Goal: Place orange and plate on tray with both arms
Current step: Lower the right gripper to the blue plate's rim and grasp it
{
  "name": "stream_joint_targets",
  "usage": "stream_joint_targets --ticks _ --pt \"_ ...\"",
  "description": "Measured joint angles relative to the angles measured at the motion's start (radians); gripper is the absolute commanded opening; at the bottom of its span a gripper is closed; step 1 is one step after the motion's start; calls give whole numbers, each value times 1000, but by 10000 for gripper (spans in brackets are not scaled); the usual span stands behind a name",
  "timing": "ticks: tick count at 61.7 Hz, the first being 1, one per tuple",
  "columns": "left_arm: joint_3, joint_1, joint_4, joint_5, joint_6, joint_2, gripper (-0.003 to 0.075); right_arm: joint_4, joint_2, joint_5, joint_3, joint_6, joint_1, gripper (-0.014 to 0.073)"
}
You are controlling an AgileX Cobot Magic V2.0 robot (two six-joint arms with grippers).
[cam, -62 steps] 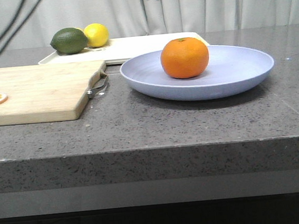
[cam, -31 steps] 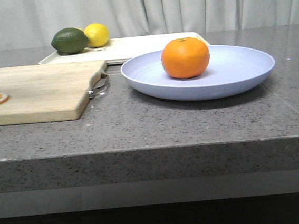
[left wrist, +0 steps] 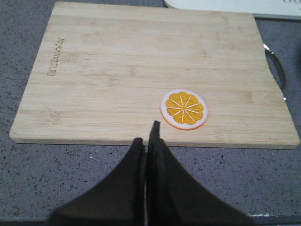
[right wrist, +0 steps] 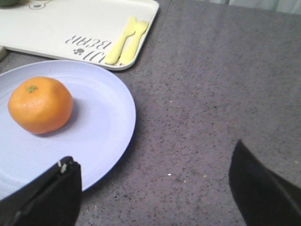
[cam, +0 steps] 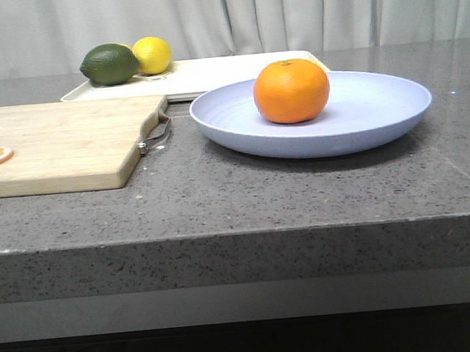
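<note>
The orange (cam: 291, 91) sits inside the lavender-blue plate (cam: 378, 104) on the grey counter; both also show in the right wrist view, the orange (right wrist: 41, 104) on the plate (right wrist: 106, 122). The cream tray (cam: 225, 70) lies just behind the plate, and its corner shows in the right wrist view (right wrist: 61, 28). My right gripper (right wrist: 155, 165) is open and empty, above the counter beside the plate's edge. My left gripper (left wrist: 146, 134) is shut and empty, above the counter at the near edge of the cutting board. Neither gripper shows in the front view.
A wooden cutting board (cam: 57, 143) with a metal handle lies left of the plate, an orange slice (left wrist: 184, 108) on it. A green avocado (cam: 109, 63) and a yellow lemon (cam: 152, 54) sit at the tray's far left end. A yellow fork and knife show on the tray.
Two seconds ago dark arm parts showed at the top of the front view; they have moved out of it. The orange, plate and tray have not moved.
</note>
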State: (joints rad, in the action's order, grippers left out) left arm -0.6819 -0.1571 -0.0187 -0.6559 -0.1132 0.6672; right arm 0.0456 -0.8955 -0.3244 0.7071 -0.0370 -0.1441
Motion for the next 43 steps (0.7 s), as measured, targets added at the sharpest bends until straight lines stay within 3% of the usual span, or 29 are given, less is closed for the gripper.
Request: stream_joint_targets --ticks 19,43 --pt "217 0 0 117 0 -384 -18 51 -243 -91 165 0 -28 641" --pt "249 0 0 161 0 -462 -18 166 -634 -179 414 51 -8 641"
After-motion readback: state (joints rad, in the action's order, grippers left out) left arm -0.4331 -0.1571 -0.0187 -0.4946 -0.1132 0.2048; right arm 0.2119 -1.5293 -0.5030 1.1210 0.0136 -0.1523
